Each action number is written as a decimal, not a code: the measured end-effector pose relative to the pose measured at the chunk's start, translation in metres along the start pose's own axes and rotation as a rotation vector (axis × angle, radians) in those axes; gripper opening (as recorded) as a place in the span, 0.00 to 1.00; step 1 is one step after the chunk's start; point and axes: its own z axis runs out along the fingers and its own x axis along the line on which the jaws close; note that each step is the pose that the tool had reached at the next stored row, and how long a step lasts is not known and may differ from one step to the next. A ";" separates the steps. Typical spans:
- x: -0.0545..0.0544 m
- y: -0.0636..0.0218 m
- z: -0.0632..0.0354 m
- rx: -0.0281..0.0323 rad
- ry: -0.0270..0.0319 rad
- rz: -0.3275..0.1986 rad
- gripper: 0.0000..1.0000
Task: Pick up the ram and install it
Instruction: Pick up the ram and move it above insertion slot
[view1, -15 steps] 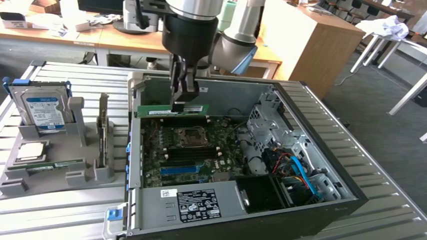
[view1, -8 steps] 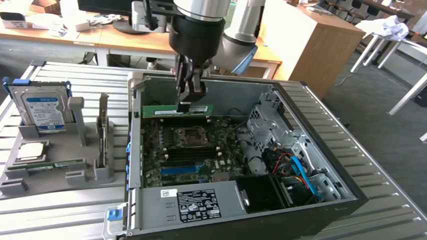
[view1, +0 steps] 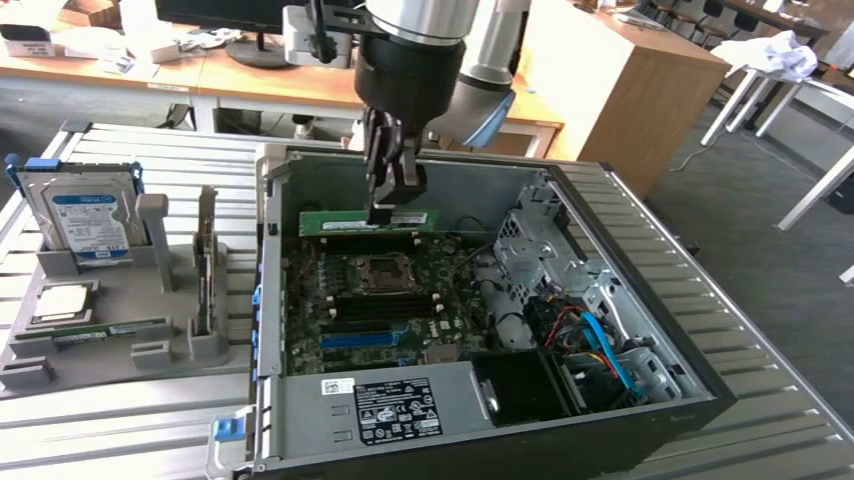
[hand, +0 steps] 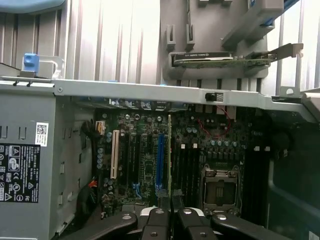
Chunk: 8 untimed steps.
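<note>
The ram (view1: 370, 221) is a long, thin green board with a pale sticker. It hangs level inside the open computer case (view1: 274, 300), above the far part of the motherboard (view1: 334, 290). My gripper (view1: 382, 212) reaches straight down from above and is shut on the stick's upper edge near its middle. In the wrist view the ram (hand: 170, 155) shows edge-on as a thin line running away from my gripper (hand: 170, 214), over the board between the blue slot (hand: 160, 160) and the dark memory slots (hand: 192, 170). I cannot tell whether the stick touches a slot.
A processor socket (view1: 378, 272) sits mid-board. The power supply (view1: 387, 410) fills the case's near end, with a drive cage (view1: 534, 235) and cables on the exterior view's right. On the left, a grey holder (view1: 160, 350) carries a hard drive (view1: 87, 220), a square chip (view1: 64, 302) and another green stick (view1: 83, 335).
</note>
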 end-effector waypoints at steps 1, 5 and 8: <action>0.000 -0.0015 0.0000 0.0000 0.0000 0.000 0.13; 0.000 -0.0076 -0.0001 0.0000 0.0000 0.000 0.13; 0.001 -0.0117 -0.0001 0.0000 0.0000 0.000 0.13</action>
